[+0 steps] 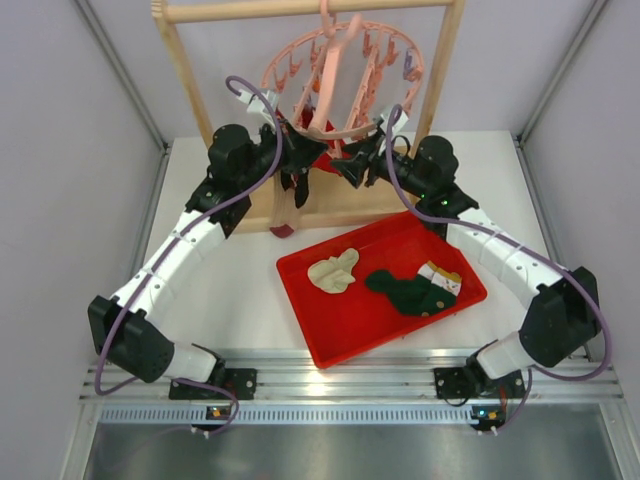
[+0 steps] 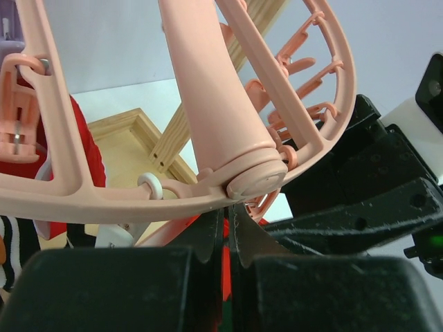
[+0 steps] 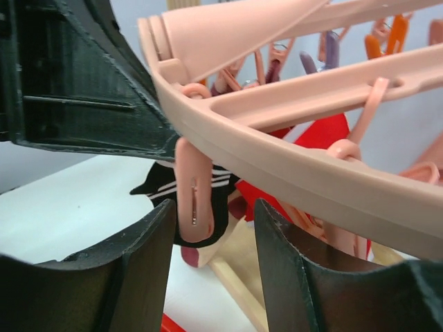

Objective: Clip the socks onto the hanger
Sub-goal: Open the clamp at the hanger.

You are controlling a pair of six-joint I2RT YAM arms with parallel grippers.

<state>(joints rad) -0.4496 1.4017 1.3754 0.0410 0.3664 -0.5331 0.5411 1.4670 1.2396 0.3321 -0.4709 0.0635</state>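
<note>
The left pincer (image 2: 223, 232) is closed just under the pink hanger (image 1: 335, 75), which is hanging on the wooden rack (image 1: 250, 10). The right pincer (image 3: 214, 207) is hovering open around a dangling peg (image 3: 194, 200).

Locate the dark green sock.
In the top view, the green sock lies in the red tray, just right of the cream sock.
</note>
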